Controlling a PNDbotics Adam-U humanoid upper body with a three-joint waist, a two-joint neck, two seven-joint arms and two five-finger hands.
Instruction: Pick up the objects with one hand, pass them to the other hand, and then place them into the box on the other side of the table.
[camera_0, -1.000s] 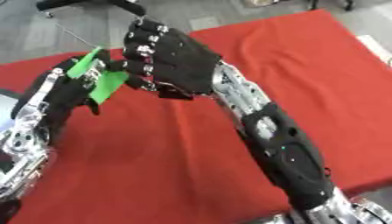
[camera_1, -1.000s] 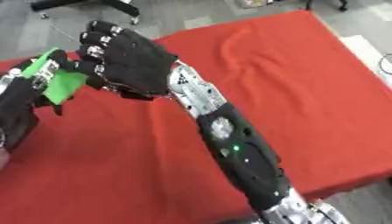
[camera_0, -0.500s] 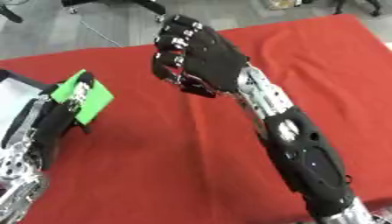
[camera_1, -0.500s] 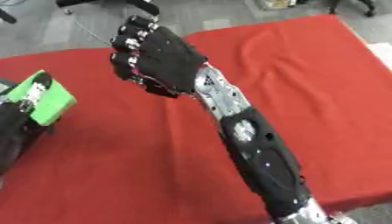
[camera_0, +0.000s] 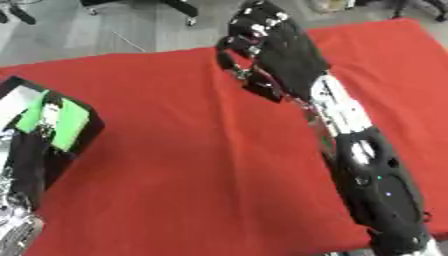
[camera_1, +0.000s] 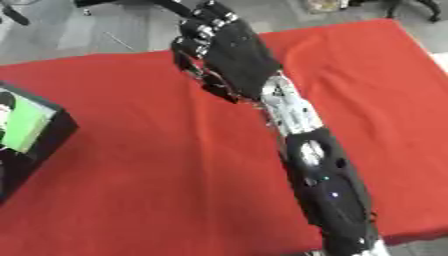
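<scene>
Stretching up the middle of the red tablecloth (camera_0: 175, 150), the right arm (camera_0: 367, 170) is seen coming in from the lower right corner and ending in the right hand (camera_0: 276, 50) near the far edge of the table. That hand is raised with its fingers (camera_0: 249, 30) loosely bent and its palm empty — nothing is held in it, and nothing lies on the cloth beneath it.

At the left edge, a black box (camera_0: 74, 142) is set on the cloth, and a bright green object (camera_0: 54, 120) is seen at its top. The left hand (camera_0: 51, 116) is laid over that green object from below, a dark finger and silver knuckles crossing its face, so that the object is partly covered; the fingers appear curled about it, though whether the object already rests inside the box or is only held over the opening cannot be told. A white patch (camera_0: 17, 102) is visible just beside the green, toward the far left. The left forearm (camera_0: 22, 200), black with silver parts, is seen running down to the lower left corner.

Beyond the far edge of the table a grey floor (camera_0: 96, 27) is visible, with dark chair legs (camera_0: 179, 7) standing on it — well apart from both hands.
</scene>
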